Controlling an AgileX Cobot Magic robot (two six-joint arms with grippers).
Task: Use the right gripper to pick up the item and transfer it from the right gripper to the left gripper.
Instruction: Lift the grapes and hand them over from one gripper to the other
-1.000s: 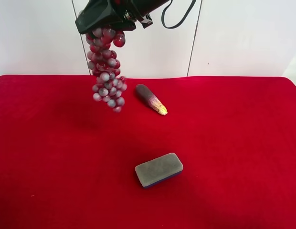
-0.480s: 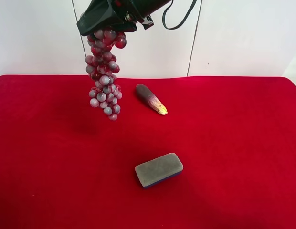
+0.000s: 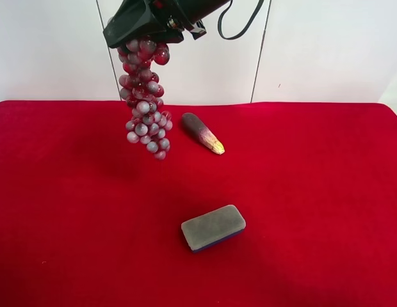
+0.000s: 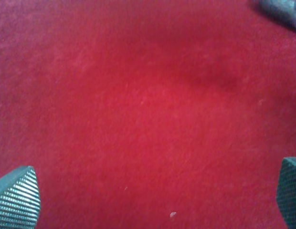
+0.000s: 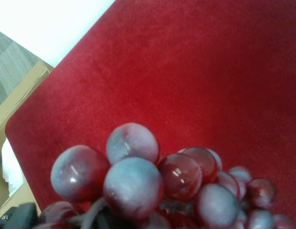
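A bunch of red-purple grapes (image 3: pixel 145 96) hangs in the air from my right gripper (image 3: pixel 144 35), which is shut on its top at the exterior high view's upper left, above the back of the red cloth. The right wrist view shows the grapes (image 5: pixel 138 181) close up, filling the lower part of the picture, with the cloth far below. My left gripper (image 4: pixel 153 200) is open and empty; its two ribbed fingertips (image 4: pixel 16 198) stand far apart over bare red cloth. The left arm is out of the exterior high view.
A grey board eraser (image 3: pixel 212 227) lies on the red cloth (image 3: pixel 314 192) near the middle front. A dark tapered vegetable with a yellow tip (image 3: pixel 202 133) lies behind it. A white wall stands behind the table. A cardboard box (image 5: pixel 19 95) shows past the cloth's edge.
The hanging grapes swing: their lower end went left, then back right. The right gripper stays shut on them and has barely moved. The eraser and vegetable are still.
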